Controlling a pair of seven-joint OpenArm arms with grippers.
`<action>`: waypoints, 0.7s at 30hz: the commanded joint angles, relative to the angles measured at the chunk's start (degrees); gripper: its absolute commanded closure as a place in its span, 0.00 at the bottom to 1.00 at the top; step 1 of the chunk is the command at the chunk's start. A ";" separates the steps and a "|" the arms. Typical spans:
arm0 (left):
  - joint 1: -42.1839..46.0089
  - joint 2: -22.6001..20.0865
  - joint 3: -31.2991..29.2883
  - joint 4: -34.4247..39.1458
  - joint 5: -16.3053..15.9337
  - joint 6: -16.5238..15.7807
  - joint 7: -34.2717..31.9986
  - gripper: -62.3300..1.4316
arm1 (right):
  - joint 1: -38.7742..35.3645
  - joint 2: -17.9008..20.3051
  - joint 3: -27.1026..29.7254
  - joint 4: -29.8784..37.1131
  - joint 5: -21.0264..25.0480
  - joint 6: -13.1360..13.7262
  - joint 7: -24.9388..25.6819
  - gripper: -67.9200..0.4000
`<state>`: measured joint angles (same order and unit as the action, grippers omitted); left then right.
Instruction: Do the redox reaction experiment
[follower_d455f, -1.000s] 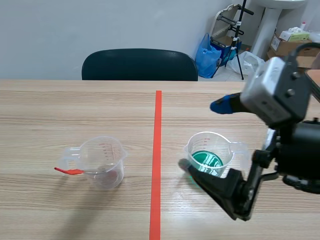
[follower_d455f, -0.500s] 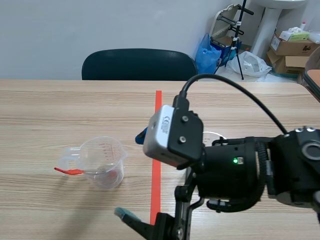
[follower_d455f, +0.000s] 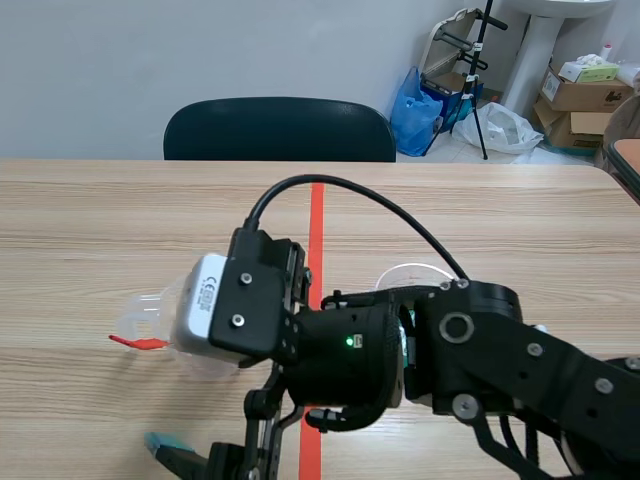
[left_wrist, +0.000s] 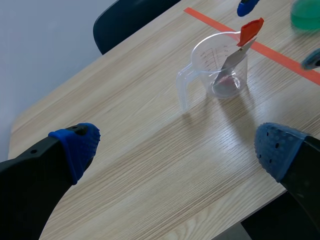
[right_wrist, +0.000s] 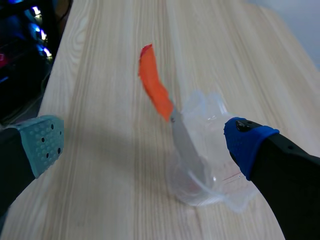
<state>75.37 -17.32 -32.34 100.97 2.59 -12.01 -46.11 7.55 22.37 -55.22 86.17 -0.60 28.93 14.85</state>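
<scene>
A clear measuring cup (left_wrist: 220, 65) holds a spoon with an orange-red handle (left_wrist: 250, 30) and a reddish trace at its bottom. In the scene view its handle (follower_d455f: 138, 315) and the spoon's red end (follower_d455f: 135, 342) show left of the right arm. My right gripper (right_wrist: 145, 144) is open, and the cup (right_wrist: 200, 175) and spoon (right_wrist: 157, 95) lie just ahead between its fingers. A second cup with green liquid (left_wrist: 306, 12) is mostly hidden in the scene view; only its rim (follower_d455f: 410, 268) shows. My left gripper (left_wrist: 177, 147) is open over bare table, well short of the clear cup.
An orange-red tape line (follower_d455f: 317, 215) runs down the middle of the wooden table (follower_d455f: 90, 230). A dark chair (follower_d455f: 278, 128) stands at the far edge. The right arm's body (follower_d455f: 440, 360) fills the near middle and right. The table's near edge (left_wrist: 220, 227) is close under my left gripper.
The right arm has swung from the green cup on the right across the tape line to the clear cup on the left. It now covers the green cup.
</scene>
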 joint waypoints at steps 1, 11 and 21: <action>0.07 0.13 0.02 0.59 -0.63 0.09 -0.92 0.00 | 1.64 -0.52 -0.07 0.44 0.42 -0.81 1.51 0.00; 0.07 0.13 0.02 0.59 -0.63 0.07 -0.96 0.00 | 5.55 -3.98 -0.74 -1.99 -0.15 -3.52 1.60 0.00; 0.07 0.13 0.02 0.59 -0.66 -0.15 -1.09 0.00 | 6.58 -4.28 -0.72 -2.12 -0.31 -5.18 1.42 0.00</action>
<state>75.37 -17.32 -32.34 100.97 2.59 -12.03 -46.13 12.99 18.44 -56.05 83.72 -1.26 24.16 15.62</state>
